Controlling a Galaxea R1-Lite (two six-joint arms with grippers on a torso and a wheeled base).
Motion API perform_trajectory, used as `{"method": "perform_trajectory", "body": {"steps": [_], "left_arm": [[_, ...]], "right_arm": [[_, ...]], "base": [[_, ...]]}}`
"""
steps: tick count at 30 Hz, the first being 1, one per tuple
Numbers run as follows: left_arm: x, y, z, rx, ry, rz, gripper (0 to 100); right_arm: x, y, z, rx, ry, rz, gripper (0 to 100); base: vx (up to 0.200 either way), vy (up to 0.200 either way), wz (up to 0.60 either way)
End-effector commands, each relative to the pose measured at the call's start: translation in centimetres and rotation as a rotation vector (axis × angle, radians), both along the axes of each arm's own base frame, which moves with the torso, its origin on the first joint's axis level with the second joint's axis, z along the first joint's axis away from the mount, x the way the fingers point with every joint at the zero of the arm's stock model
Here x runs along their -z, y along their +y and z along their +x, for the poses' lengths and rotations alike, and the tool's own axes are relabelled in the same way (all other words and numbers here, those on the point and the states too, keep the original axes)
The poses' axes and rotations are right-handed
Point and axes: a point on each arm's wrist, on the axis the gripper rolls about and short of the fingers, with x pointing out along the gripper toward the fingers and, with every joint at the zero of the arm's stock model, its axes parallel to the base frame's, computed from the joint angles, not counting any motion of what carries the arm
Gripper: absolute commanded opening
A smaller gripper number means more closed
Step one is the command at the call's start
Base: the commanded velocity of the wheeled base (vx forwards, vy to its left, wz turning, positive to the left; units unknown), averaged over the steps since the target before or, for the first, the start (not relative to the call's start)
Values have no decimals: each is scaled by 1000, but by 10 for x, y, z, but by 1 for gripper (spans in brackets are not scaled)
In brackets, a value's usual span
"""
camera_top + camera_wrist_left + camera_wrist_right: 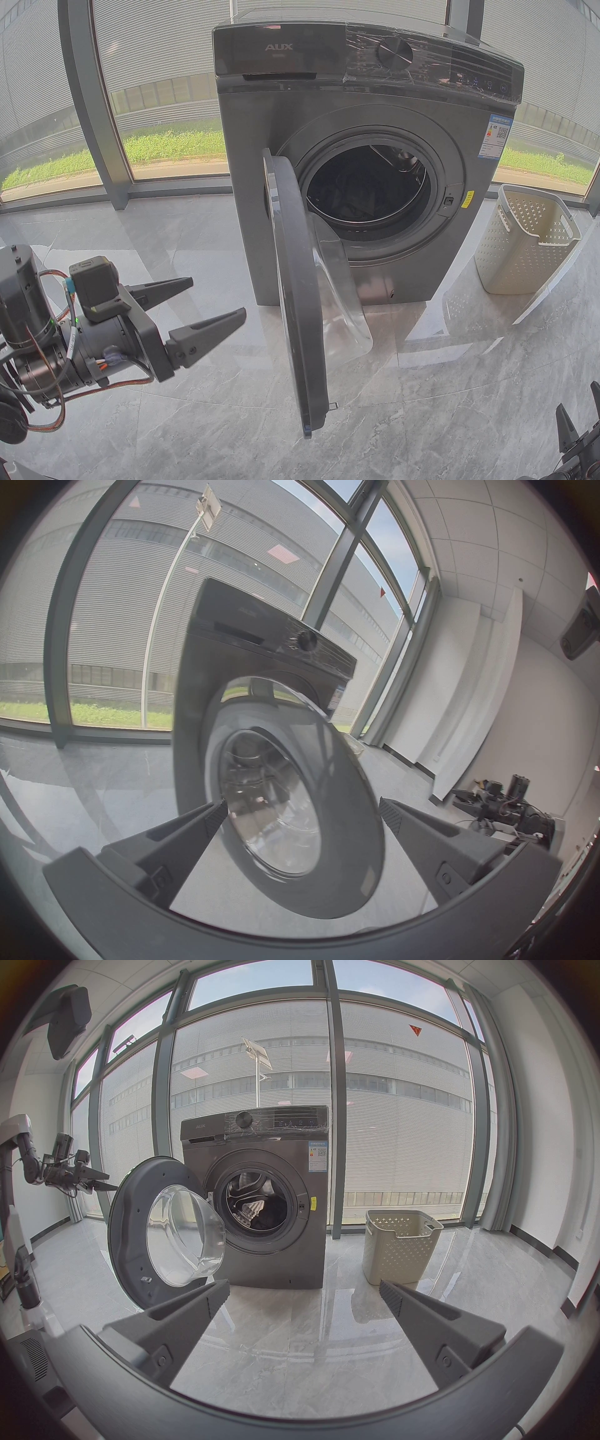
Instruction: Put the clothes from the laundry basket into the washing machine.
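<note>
Grey marble floor [187, 237]; I see the laundry basket [528, 250] empty, dark clothes [265, 1213] inside the washing machine [262, 187], so loading looks done. Left gripper [217, 296] and right gripper [304, 1286] both gape, holding nothing.

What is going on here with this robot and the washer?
A two-armed robot has apparently finished moving laundry into the washing machine. Its door hangs wide open, and some clothes lie in the drum. The laundry basket stands on the floor to the washer's right and looks empty, as far as its inside shows. Neither arm holds anything: the left gripper is open, held up beside the door, and the right gripper is open too, low on the robot's right.
</note>
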Motion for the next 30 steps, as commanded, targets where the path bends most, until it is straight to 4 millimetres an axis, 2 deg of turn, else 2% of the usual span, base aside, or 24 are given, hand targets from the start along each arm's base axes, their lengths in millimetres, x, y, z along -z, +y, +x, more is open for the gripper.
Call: {"method": "perform_trajectory", "body": {"steps": [1, 7, 8, 14, 18, 19, 20, 22, 26, 30], "left_arm": [[-1, 13, 7, -71, -7, 4, 100], [14, -1, 27, -73, 47, 62, 100], [15, -11, 34, -66, 50, 73, 100], [13, -37, 60, -97, 44, 71, 100], [9, -50, 66, -86, 45, 47, 100], [3, -60, 69, -67, 60, 4, 100], [3, -60, 69, -67, 60, 4, 100], [-3, -74, 75, -47, 66, -31, 100], [5, -82, 85, -50, 77, -18, 100], [4, -88, 93, -49, 68, -21, 100]], "right_arm": [[5, 0, 0, -1, 1, 0, 100], [5, 0, 0, -1, 1, 0, 100], [5, 0, 0, -1, 1, 0, 100], [5, 0, 0, -1, 1, 0, 100], [5, 0, 0, -1, 1, 0, 100], [5, 0, 0, -1, 1, 0, 100], [5, 0, 0, -1, 1, 0, 100], [5, 0, 0, -1, 1, 0, 100], [5, 0, 0, -1, 1, 0, 100], [5, 0, 0, -1, 1, 0, 100]], "base": [[0, 0, 0], [0, 0, 0], [0, 0, 0], [0, 0, 0], [0, 0, 0], [0, 0, 0], [0, 0, 0], [0, 0, 0], [0, 0, 0], [0, 0, 0]]}}
